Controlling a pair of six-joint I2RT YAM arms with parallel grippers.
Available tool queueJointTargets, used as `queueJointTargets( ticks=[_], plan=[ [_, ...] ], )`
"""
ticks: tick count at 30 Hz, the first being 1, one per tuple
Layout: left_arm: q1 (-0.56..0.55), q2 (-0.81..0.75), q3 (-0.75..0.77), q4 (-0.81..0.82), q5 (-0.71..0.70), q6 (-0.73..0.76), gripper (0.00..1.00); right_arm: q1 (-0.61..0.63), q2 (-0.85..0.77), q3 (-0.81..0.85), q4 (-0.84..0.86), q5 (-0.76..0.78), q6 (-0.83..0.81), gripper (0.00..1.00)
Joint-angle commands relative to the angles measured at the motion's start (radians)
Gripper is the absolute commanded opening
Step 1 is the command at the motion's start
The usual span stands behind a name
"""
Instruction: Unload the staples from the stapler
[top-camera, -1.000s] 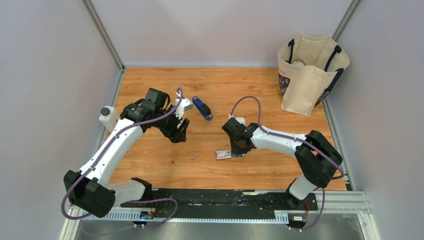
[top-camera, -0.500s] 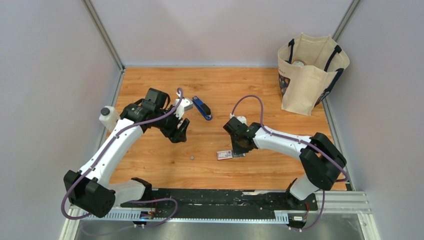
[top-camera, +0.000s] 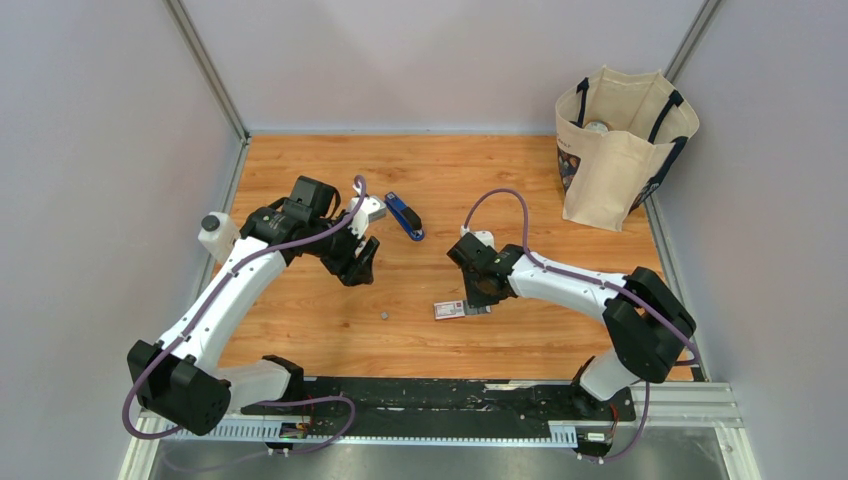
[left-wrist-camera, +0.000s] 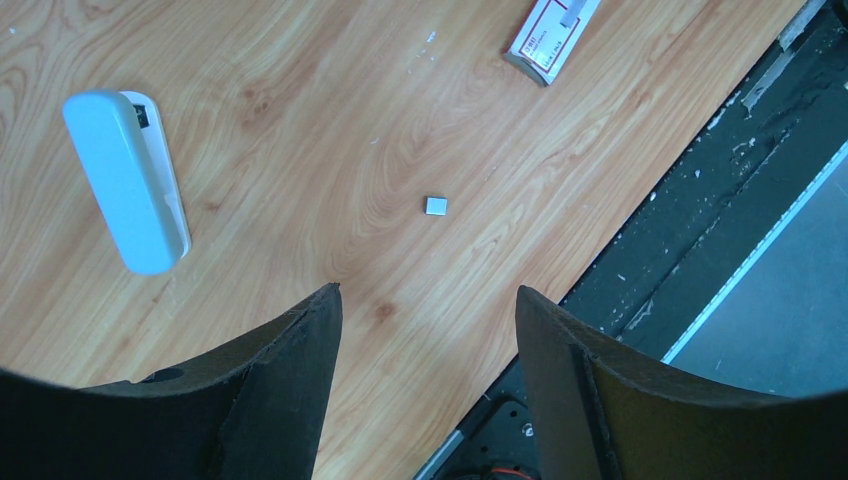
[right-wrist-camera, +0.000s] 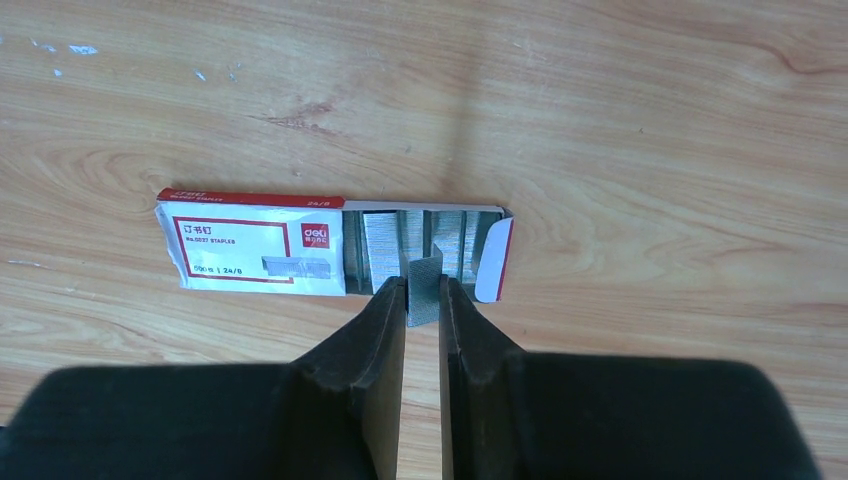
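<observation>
R hand (right-wrist-camera: 422, 290) is hovering right over the open end of the box (right-wrist-camera: 250, 255). Its fingers are pressing nearly together and pinching a short grey strip of staples (right-wrist-camera: 425, 268) betw. the tips. The strip is standing upright over the box's grey tray; can't tell if it's touching the rows inside. The box, red & white, is lying flat on the tabletop (top-camera: 500, 180) w/ the tray slid out of the sleeve and an end flap hanging open.

L hand (left-wrist-camera: 428, 300) is hanging above the wood, well to the left of the box. Its fingers are spread wide and holding nothing. A tiny silver bit (left-wrist-camera: 436, 206) is lying on bare wood betw. this hand and the box, apart from both. From above, the bit (top-camera: 385, 316) is sitting just left of the box (top-camera: 449, 309).

Stapler (top-camera: 405, 216), dark blue, is lying flat on the tabletop, beyond the box and a bit to its left, well apart from it. Neither hand is touching it: L hand (top-camera: 357, 265) is sitting nearer it than R hand (top-camera: 478, 302) is.

The stapler is lying flat, farther from the box than the bit is. A white bottle (top-camera: 216, 237) w/ a black cap is standing far left of the box, at the tabletop edge. A tote bag (top-camera: 615, 160) is standing far right of the box, toward the back.
</observation>
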Motion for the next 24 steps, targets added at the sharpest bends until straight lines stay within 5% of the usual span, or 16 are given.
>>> queueJointTargets(
  ticks=[1, 24],
  plan=[
    [-0.001, -0.017, 0.016, 0.000, 0.023, 0.028, 0.73, 0.007, -0.007, 0.016, 0.003, 0.035, -0.017, 0.17],
    [-0.001, -0.028, 0.017, -0.008, 0.021, 0.034, 0.73, 0.009, 0.047, 0.003, 0.041, 0.035, -0.017, 0.17]
  ],
)
